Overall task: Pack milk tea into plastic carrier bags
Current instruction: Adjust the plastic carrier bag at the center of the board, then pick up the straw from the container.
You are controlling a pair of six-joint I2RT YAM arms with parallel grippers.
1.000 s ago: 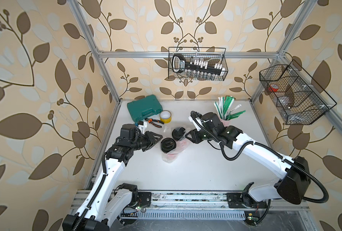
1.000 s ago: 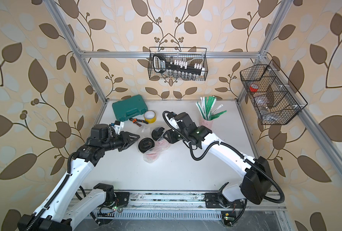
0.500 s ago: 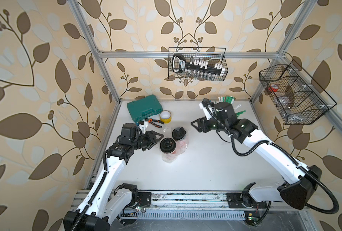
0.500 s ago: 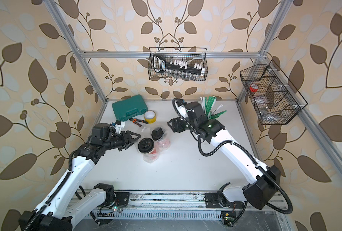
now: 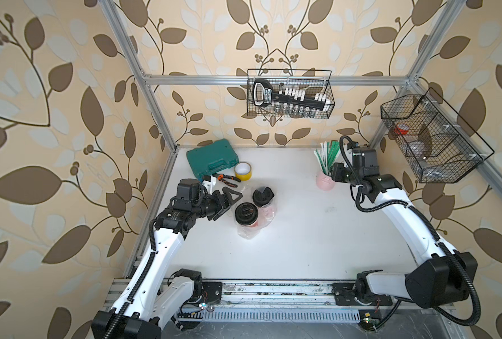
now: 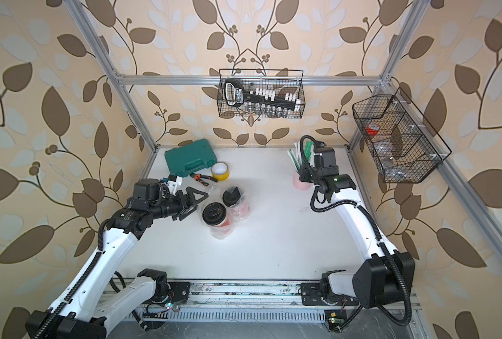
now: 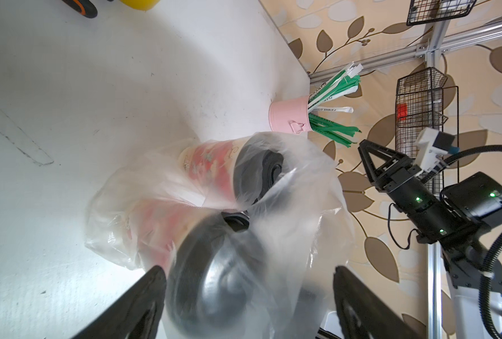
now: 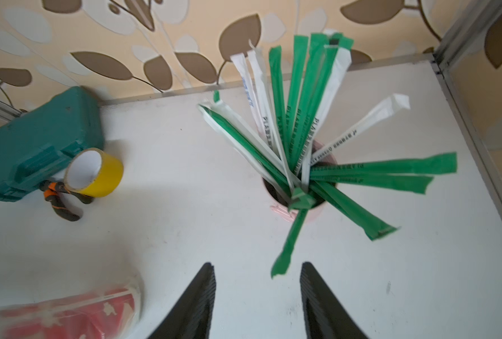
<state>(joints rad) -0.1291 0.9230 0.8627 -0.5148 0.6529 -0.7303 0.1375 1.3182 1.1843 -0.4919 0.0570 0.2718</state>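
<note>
White flat tabletop (image 5: 302, 234). Far left corner: teal hard plastic tool case (image 5: 212, 158), yellow tape roll (image 5: 243, 171) just beside it, orange-handled pliers (image 5: 226, 179) near both. Left of middle: crinkly transparent plastic bag (image 5: 251, 232) holding two upright red paper cups with black lids (image 5: 246, 213). Far right: pink cup of green-and-white straws (image 5: 325, 182).

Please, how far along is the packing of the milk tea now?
Done: the near cup and far cup stand inside the clear bag. In hand: nothing; left gripper is open at the bag, right gripper open above the straw cup. Remaining: probably a straw, then closing the bag.
</note>
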